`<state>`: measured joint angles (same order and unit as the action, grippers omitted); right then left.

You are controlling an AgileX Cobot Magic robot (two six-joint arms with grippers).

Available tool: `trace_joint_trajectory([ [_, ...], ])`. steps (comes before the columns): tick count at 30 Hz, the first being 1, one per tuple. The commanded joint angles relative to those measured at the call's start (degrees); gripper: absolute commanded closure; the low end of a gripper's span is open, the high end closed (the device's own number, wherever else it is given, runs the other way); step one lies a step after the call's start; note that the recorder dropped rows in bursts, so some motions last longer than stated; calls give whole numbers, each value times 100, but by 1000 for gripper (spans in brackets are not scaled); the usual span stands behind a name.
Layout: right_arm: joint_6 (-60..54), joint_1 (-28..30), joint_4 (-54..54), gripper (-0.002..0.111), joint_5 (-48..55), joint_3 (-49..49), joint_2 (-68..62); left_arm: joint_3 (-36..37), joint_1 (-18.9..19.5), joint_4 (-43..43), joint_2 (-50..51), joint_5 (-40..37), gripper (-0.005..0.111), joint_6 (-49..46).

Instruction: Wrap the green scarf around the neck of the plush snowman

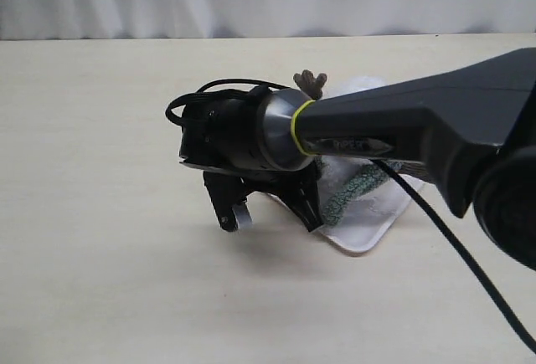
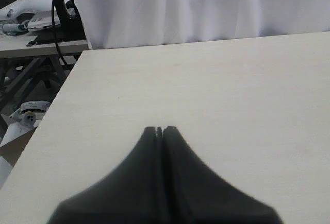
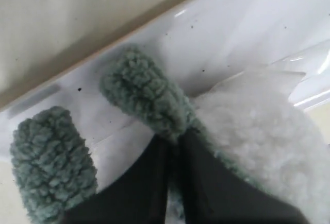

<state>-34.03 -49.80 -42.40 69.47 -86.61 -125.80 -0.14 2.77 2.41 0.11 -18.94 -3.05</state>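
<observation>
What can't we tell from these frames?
- Snowman face and neck: exterior view, right arm covers them; only a twig arm shows.
- Scarf middle: hidden under that arm; in the right wrist view, the right gripper blocks it.
- Left gripper: left wrist view shows only its closed fingertips above the table; absent from the exterior view.

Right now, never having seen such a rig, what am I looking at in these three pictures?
It is a robot with two arms, each ending in a two-fingered gripper with a camera on its wrist. The outside picture shows the right arm reaching down over a white tray on the table. The left wrist picture shows the left gripper shut and empty above the table. The right wrist picture shows the right gripper shut on the green scarf, beside the white snowman on the tray.
</observation>
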Motion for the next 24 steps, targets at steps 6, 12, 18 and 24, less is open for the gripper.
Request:
trace_joint_trajectory([
  [6, 479, -40, -195, 57, 49, 0, 609, 14, 22, -3, -11, 44, 107, 14],
  [12, 479, -503, -217, 57, 49, 0, 1051, 14, 22, -3, -11, 44, 107, 14],
  [18, 851, -489, 144, 57, 49, 164, 1501, 14, 22, -3, -11, 44, 107, 14],
  [24, 545, -489, 598, 57, 49, 760, 1800, 14, 22, -3, -11, 44, 107, 14],
])
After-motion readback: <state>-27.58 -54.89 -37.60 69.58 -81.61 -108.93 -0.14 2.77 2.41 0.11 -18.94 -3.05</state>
